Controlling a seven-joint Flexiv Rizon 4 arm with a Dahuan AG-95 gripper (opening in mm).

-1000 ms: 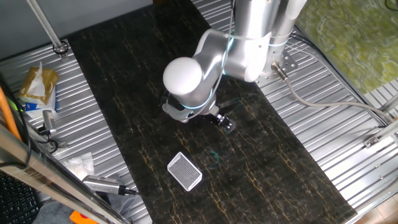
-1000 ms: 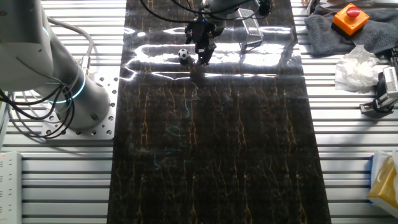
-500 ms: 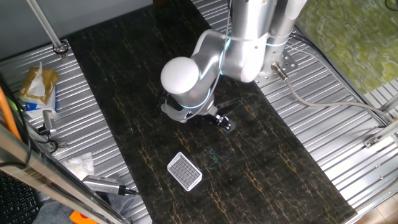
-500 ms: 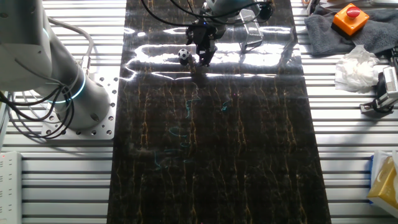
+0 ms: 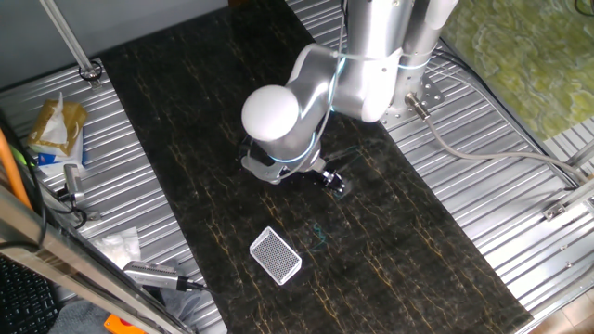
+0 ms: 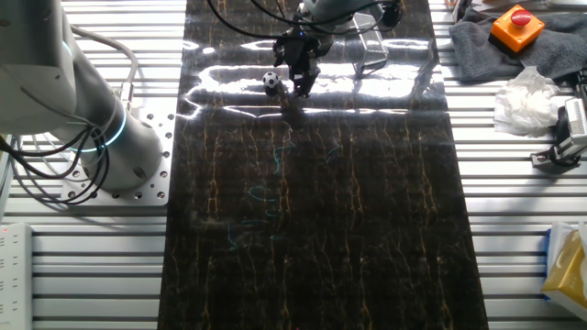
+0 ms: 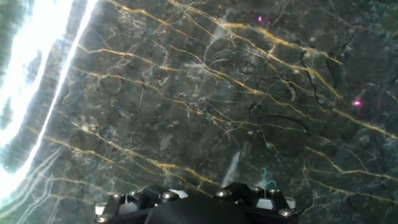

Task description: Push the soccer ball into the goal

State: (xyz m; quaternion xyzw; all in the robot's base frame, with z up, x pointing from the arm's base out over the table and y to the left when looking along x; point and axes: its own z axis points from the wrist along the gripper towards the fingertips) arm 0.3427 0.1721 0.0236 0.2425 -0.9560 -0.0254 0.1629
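We see a dark marble slab (image 6: 312, 202) veined in gold. On it, the soccer ball (image 6: 271, 81) sits just beside the claw (image 6: 301, 84), and the goal (image 5: 276, 255) lies well apart from it.

One fixed view looks steeply down on the dark marbled table (image 5: 186, 121) from beside the arm's base, the other fixed view faces it lengthwise from the opposite end, both sharing the slab, while the hand view sits close above its surface.
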